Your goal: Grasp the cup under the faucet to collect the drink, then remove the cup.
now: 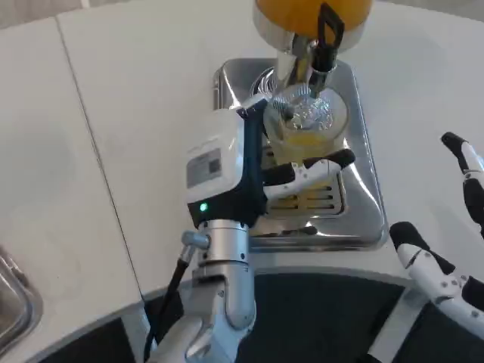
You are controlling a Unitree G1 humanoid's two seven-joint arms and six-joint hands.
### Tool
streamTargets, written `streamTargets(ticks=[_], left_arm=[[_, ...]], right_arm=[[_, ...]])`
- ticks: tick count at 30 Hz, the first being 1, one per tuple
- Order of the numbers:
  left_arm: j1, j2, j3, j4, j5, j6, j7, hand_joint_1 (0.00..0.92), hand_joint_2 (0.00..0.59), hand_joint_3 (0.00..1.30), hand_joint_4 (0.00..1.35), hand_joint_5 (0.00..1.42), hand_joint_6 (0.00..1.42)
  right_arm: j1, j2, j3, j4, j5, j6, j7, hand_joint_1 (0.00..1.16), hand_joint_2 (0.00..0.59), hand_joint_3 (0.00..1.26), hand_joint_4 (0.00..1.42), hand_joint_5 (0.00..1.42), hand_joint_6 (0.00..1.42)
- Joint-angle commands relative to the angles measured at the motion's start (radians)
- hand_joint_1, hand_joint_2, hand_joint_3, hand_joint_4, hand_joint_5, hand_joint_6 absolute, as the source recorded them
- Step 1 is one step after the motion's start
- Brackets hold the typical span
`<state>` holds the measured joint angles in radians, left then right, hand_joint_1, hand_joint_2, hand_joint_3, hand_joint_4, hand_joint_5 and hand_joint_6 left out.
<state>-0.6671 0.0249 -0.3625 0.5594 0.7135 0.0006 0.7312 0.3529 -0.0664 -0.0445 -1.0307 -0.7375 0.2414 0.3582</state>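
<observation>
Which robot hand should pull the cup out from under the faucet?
Left. The left robot hand already grips the cup under the faucet; the right robot hand sits open, well off the tray.

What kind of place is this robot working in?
Likely a drinks station or demo table: an orange juice dispenser with a black tap, a shiny steel drip tray, and a clear plastic cup collecting yellow drink.

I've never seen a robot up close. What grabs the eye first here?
The left hand, mid-picture, grips a clear cup holding some yellow drink, over a shiny metal drip tray. Above it, at the top edge, sits the orange dispenser with its black-handled faucet. The right hand waits, fingers apart, at right.
</observation>
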Motion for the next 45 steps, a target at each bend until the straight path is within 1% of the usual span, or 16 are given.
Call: streamTargets(ticks=[1,8,15,18,21,25,29,36,41,45], left_arm=[[0.026,0.046,-0.001,-0.048,0.030,-0.042,0.037,0.621,0.027,1.12,1.22,1.42,1.42],[0.043,0.108,-0.019,-0.057,0.075,-0.047,0.038,0.631,0.014,1.12,1.22,1.42,1.42],[0.056,0.134,-0.024,-0.059,0.096,-0.048,0.032,0.638,0.000,1.12,1.22,1.42,1.42],[0.058,0.157,-0.019,-0.071,0.096,-0.053,0.023,0.636,0.000,1.12,1.22,1.42,1.42],[0.065,0.182,-0.009,-0.080,0.087,-0.062,0.010,0.639,0.000,1.12,1.22,1.42,1.42],[0.083,0.234,0.006,-0.103,0.082,-0.075,-0.011,0.641,0.000,1.12,1.22,1.42,1.42],[0.109,0.270,0.019,-0.121,0.073,-0.086,-0.035,0.648,0.000,1.13,1.22,1.42,1.42],[0.171,0.316,0.049,-0.190,0.064,-0.100,-0.078,0.645,0.000,1.13,1.22,1.42,1.42],[0.225,0.360,0.094,-0.261,0.032,-0.122,-0.134,0.644,0.000,1.13,1.22,1.42,1.42],[0.300,0.396,0.130,-0.355,0.017,-0.142,-0.175,0.644,0.000,1.13,1.22,1.42,1.42]], right_arm=[[0.008,-0.008,0.005,-0.004,0.009,0.003,-0.002,0.36,0.420,0.00,0.00,0.04,0.11],[0.001,-0.015,0.018,0.008,0.012,0.002,-0.009,0.36,0.420,0.00,0.00,0.04,0.12],[0.000,-0.018,0.030,0.017,0.013,0.002,-0.013,0.36,0.420,0.00,0.00,0.05,0.14],[-0.001,-0.019,0.033,0.018,0.011,0.001,-0.014,0.36,0.420,0.00,0.00,0.05,0.14],[-0.003,-0.020,0.034,0.020,0.010,0.002,-0.014,0.36,0.420,0.00,0.00,0.05,0.14],[-0.004,-0.022,0.039,0.026,0.010,0.000,-0.015,0.36,0.420,0.00,0.00,0.05,0.14],[-0.006,-0.024,0.045,0.034,0.010,-0.003,-0.017,0.36,0.420,0.00,0.00,0.05,0.14],[-0.013,-0.031,0.046,0.035,0.010,0.000,-0.015,0.37,0.420,0.00,0.00,0.05,0.14],[-0.010,-0.035,0.048,0.038,0.009,-0.002,-0.014,0.37,0.420,0.00,0.00,0.05,0.15],[-0.018,-0.042,0.055,0.048,0.001,-0.009,-0.016,0.37,0.420,0.00,0.00,0.05,0.15]])
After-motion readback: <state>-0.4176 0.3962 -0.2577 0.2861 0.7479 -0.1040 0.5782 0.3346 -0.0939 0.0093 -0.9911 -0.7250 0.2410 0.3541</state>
